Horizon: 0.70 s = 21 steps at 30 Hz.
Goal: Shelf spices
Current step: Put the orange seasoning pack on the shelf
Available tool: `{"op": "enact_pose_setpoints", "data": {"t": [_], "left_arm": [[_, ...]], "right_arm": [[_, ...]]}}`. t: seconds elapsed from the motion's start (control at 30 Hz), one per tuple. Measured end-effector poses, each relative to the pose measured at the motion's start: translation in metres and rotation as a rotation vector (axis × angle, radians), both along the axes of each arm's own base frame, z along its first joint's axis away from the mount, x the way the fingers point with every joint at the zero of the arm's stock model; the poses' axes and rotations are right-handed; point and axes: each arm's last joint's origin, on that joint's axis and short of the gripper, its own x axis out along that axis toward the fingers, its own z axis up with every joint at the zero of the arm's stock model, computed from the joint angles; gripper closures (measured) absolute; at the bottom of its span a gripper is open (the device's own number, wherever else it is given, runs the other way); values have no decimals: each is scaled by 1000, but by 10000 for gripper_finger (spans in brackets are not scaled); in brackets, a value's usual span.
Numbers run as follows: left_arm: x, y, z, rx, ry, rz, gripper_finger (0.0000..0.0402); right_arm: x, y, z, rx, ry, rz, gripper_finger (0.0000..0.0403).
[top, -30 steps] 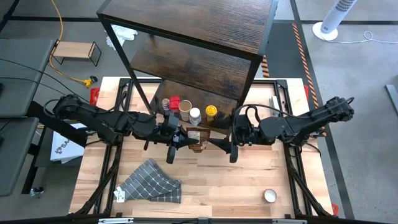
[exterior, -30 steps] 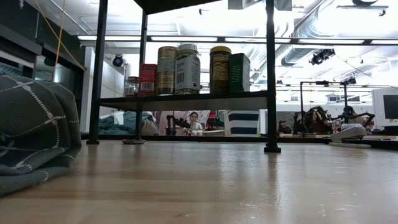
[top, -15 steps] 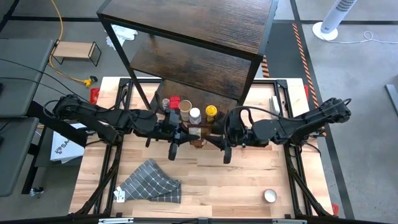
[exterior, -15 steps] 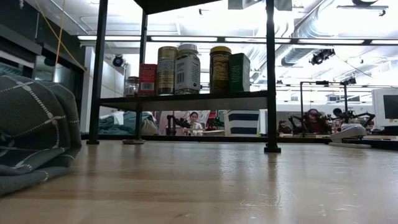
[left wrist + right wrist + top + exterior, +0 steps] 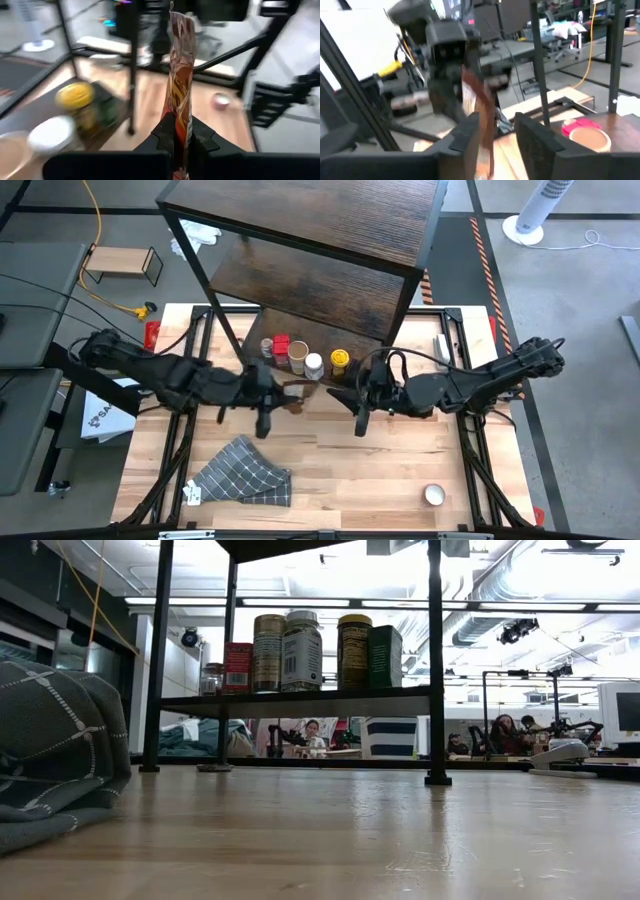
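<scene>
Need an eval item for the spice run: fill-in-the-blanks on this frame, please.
1. The left gripper clamps the packet; the right gripper has its jaws ___.
2. The jars stand on the shelf's ___ board.
3. Between the tan lid and the yellow lid sits a ___ one.
Missing: open; bottom; white.

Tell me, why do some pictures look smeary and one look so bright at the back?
Left wrist view: the packet in the left tool is fairly sharp, the yellow-lidded jar smeared. Right wrist view: the other arm and the packet are blurred. Low view: ceiling lights glare behind the shelf, leaving its posts dark.
</scene>
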Motion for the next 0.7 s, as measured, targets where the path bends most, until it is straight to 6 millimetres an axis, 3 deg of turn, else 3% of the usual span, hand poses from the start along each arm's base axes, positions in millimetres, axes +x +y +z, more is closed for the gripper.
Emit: {"op": "enact_pose_setpoints", "data": {"t": [0.17,0.37,0.57,0.7], "left_arm": [[-35,-7,-14,8,24,216,394],[-73,-13,-58,-52,-43,508,394],[-85,0,-97,-14,-7,708,394],[-86,16,-108,58,42,829,394]], "right_arm": [[-10,0,0,-27,58,-54,230],[-14,-1,-3,-32,98,-113,213],[-16,-2,-10,-1,146,-146,213],[-16,-2,-10,16,138,-156,213]]}}
